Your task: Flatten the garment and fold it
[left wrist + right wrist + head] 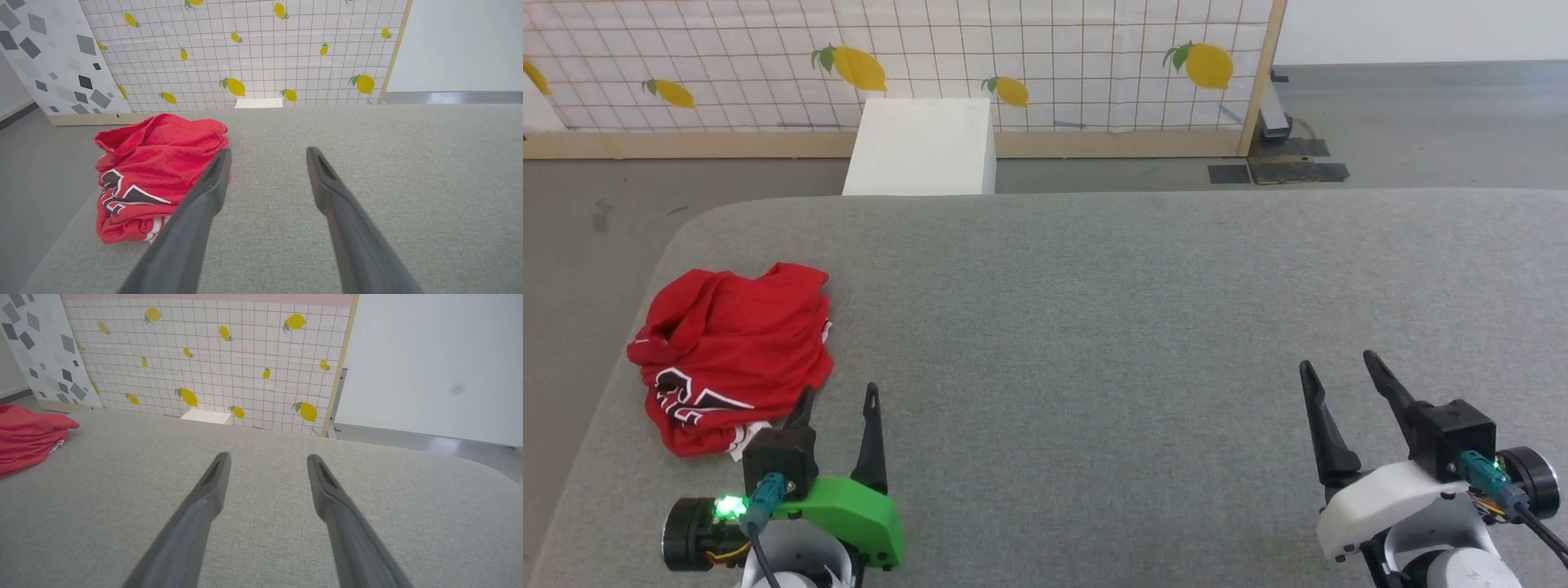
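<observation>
Red, thin and limp-looking cloth, the garment [735, 351] lies crumpled in a heap near the left edge of the grey padded table [1094, 310] in the head view, black white-edged lettering showing on its near fold; it seems light and soft, with no stiffness to hold a shape, so a pinch at a hem or a striped trim edge looks a better hold than the bunched middle; the left gripper [840, 392] hovers well above the table, in view just beside the heap's near right corner, fingers pointing up the view, spread wide and holding nothing; the right gripper [1337, 361] sits well apart over bare table at the lower right, likewise wide and empty; in the left wrist view the heap lies left of the spread fingers [204, 196], one of them overlapping its edge in view, not touching it; in the right wrist view the fingers [200, 502] stand wide over bare table, the red heap at the far left edge.
</observation>
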Available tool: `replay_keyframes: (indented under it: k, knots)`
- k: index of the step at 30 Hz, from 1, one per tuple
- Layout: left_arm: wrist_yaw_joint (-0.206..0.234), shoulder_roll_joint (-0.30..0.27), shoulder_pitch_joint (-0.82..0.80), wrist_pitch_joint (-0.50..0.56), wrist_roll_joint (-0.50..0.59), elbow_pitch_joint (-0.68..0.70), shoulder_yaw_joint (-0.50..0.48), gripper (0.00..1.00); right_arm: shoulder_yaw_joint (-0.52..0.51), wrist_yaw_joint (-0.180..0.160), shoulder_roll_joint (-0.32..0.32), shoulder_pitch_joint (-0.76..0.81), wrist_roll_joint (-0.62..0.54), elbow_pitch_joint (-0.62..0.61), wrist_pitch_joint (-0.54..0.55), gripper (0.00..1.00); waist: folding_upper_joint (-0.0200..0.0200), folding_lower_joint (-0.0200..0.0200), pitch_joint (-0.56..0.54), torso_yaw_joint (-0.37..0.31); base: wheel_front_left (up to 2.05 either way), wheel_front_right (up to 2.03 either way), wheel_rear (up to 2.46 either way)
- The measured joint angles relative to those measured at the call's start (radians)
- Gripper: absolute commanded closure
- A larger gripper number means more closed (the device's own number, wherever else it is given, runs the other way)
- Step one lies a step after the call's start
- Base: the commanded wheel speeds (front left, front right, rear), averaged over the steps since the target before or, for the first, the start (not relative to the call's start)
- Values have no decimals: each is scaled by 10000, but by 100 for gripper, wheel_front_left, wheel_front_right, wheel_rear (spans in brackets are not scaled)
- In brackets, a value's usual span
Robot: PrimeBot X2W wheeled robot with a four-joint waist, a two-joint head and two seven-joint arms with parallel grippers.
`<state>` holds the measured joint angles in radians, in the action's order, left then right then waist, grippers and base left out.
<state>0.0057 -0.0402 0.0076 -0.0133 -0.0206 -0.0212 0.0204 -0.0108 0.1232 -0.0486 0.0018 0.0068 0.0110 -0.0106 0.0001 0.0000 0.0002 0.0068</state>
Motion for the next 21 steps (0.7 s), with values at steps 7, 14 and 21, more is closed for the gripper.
replay_keyframes:
  k: [7, 14, 21]
  knots:
    - [102, 0, -31, -148, -71, -146, 115, 0, -59, 0, 0, 0, 0, 77, -136, 0, 0, 0, 6, 238, 0, 0, 0]
    - [247, -4, -85, -278, -148, -265, 180, 0, -88, 0, 0, 0, 15, 165, -267, 0, 0, 0, 16, 644, 0, 0, 0]
    - [372, -17, -89, -430, -226, -313, 230, 0, -117, 0, 0, -1, 17, 272, -428, 0, 0, 0, 25, 1179, 0, 0, 0]
